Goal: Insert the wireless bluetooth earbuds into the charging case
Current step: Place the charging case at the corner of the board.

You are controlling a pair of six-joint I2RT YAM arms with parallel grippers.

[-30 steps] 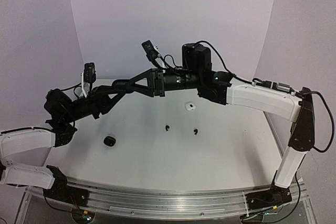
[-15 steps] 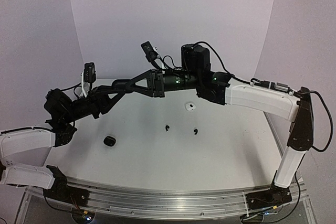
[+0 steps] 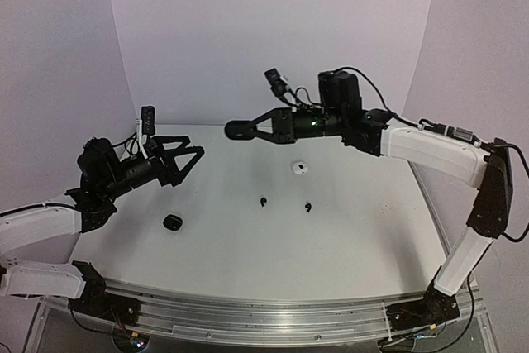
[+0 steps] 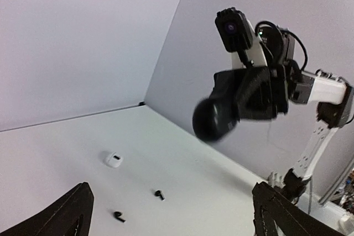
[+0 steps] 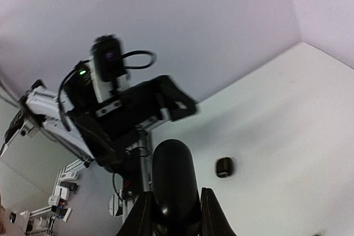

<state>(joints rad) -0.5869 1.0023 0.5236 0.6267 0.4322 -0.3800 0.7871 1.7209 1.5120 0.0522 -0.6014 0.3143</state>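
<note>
Bud A (image 3: 263, 201) & bud B (image 3: 307, 207), both blk, comma-shaped, are lying loose mid-table, near each other, not touching. White case (image 3: 299, 169) is sitting just behind bud B. Blk case (image 3: 172, 221) is lying well left. 2nd blk case (image 3: 238, 130) is hanging in right gripper (image 3: 246, 130).

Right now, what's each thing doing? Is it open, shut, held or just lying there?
left gripper, open, empty.
right gripper, shut on the held black case, in the air.
other black case, lying free on the table.
white case, lying free on the table.
left black earbud, loose on the table, in no case.
right black earbud, loose too, in no case.
</note>
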